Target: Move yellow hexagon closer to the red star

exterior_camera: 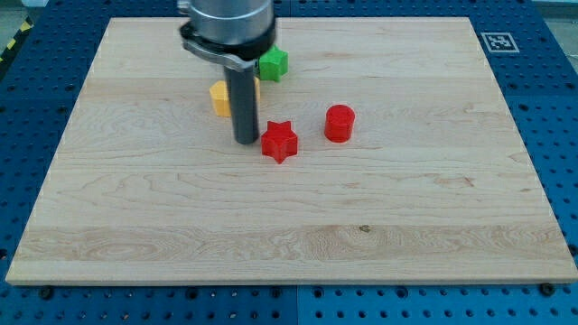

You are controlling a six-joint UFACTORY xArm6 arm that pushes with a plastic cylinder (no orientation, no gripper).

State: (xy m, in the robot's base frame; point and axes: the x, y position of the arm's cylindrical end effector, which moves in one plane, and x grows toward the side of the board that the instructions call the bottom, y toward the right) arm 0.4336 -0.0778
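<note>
Wood fills most of the view: a pale board (298, 226) on a blue pegboard surface (27, 99), and on it our four blocks sit clustered toward the view's top and centre. Our tip (246, 142) has no jaws to open or close and holds nothing; it rests on the board just left of the red star (280, 141), very near it, though we cannot tell whether they touch. The yellow hexagon (221, 97) lies just above and left of our tip, partly hidden behind the rod, near the star but not against it. We judge our tip stands between the two, on the wrong side for a push toward the star. The green block (274, 64) sits above, the red cylinder (340, 123) well to the right.
</note>
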